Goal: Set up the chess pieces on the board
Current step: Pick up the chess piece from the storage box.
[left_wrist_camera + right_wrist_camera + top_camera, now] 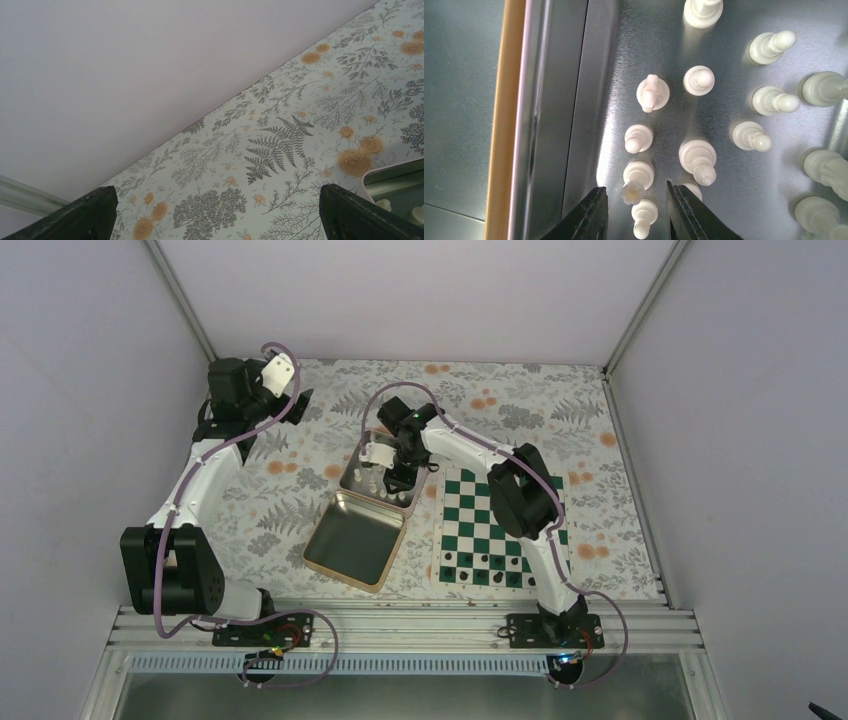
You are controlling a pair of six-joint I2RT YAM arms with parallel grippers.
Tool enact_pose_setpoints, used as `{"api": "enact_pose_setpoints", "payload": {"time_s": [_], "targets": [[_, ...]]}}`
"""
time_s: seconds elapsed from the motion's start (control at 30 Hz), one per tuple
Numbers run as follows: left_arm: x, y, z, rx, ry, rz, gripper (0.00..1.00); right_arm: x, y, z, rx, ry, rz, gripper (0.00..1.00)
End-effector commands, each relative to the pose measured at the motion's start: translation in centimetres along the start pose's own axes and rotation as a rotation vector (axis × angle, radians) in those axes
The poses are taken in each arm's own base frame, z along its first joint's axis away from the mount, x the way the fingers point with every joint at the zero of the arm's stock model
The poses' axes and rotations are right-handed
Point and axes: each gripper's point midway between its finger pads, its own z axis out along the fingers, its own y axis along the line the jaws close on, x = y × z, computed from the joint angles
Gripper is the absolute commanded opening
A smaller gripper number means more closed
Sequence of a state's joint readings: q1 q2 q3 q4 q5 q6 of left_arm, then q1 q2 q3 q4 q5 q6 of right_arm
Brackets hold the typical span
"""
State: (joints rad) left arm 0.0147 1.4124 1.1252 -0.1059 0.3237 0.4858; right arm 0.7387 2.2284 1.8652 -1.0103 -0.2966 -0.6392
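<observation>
Plain pale lilac walls [400, 290] on three sides; floral-print tabletop [560, 400]; aluminium rail [400, 625] at near edge.

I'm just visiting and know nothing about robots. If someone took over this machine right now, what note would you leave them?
Left gripper: open, empty, over the floral cloth, away from the job.
Right gripper: open, down in the silver tin, jaws either side of some chess pieces, not closed on any.
Cream chess pieces: standing in the tin, beside the board.
Done: dark pieces line the board's near rows; no cream piece visible on it.
To do: move every cream piece onto the board.
</observation>
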Motion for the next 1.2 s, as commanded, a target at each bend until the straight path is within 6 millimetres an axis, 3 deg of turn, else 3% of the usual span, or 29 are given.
{"api": "enact_pose_setpoints", "payload": {"time_s": [0.0, 1.17], "targets": [[-0.8, -0.3, -0.5, 0.009, -0.032, 0.011, 1.00, -0.1, 0.3, 0.1, 0.006, 0.002, -0.020, 0.33], [-0.5, -0.4, -0.1, 0.016, -0.029, 0.010, 1.00, 0.0, 0.6, 2.1, -0.031, 0.022, -0.031, 0.30]]}}
